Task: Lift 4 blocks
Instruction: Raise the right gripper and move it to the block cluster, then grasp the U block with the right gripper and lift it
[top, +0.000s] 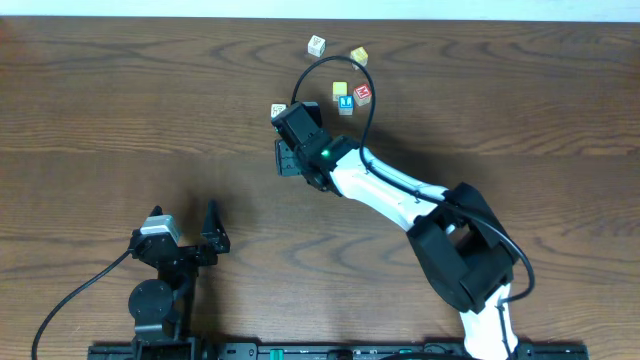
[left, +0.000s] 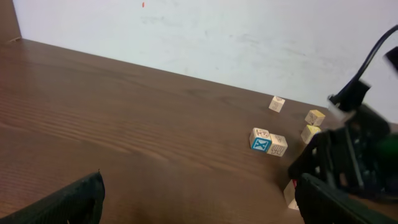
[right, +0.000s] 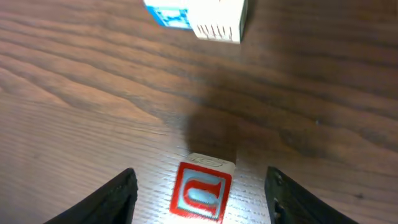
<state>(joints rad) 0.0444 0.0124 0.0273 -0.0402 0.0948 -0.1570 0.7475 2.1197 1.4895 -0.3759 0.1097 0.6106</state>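
Note:
In the right wrist view a red-framed "C" block (right: 202, 193) sits on the table between the fingers of my right gripper (right: 200, 186). The gripper is open, with a gap on each side of the block. In the overhead view my right gripper (top: 288, 140) covers that block. Beyond it lie a red-framed block (top: 363, 95), a blue-lettered block (top: 345, 102) beside it, and a whitish block (top: 316, 45) farther back. My left gripper (top: 185, 228) rests open and empty near the front left, and its wide-spread fingers frame the view from the left wrist (left: 199, 214).
A pair of white cubes with blue marks (right: 196, 14) lies just ahead of the right gripper, also seen as the pair (left: 268, 142) and the pair (top: 278, 110). Two plain yellow cubes (top: 358, 56) (top: 340, 90) sit among the far blocks. A black cable (top: 330, 65) loops above them.

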